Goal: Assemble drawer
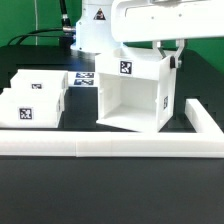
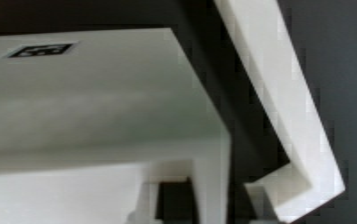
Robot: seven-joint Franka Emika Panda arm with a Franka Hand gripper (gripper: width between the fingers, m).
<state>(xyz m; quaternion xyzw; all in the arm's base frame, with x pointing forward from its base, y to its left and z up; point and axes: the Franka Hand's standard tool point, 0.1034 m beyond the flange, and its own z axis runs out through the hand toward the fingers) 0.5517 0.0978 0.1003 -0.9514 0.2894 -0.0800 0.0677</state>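
Standing mid-table, the hollow white casing [image 1: 130, 92] looks light, stiff and slick, best pinched on a thin top wall edge, where the gripper [image 2: 214, 202] seems to straddle its three o'clock wall, clamped on it, with the small boxes [image 1: 35, 95] lying at its nine o'clock

Smooth white plastic on a matt black table

The casing [image 1: 135, 100] is smooth white plastic with a faint sheen, and up close its top [image 2: 104, 90] looks even and unscratched. The square tag [image 2: 43, 49] on it is flat matt print. On the exterior view's left of the casing, the nearer box [image 1: 28, 108] and the farther box [image 1: 45, 85] show the same smooth white plastic. The rail [image 1: 110, 148] in front of the casing looks duller white. The table [image 1: 110, 195] under the casing is matt black. The arm [image 1: 150, 20] above the casing has a glossy white shell.
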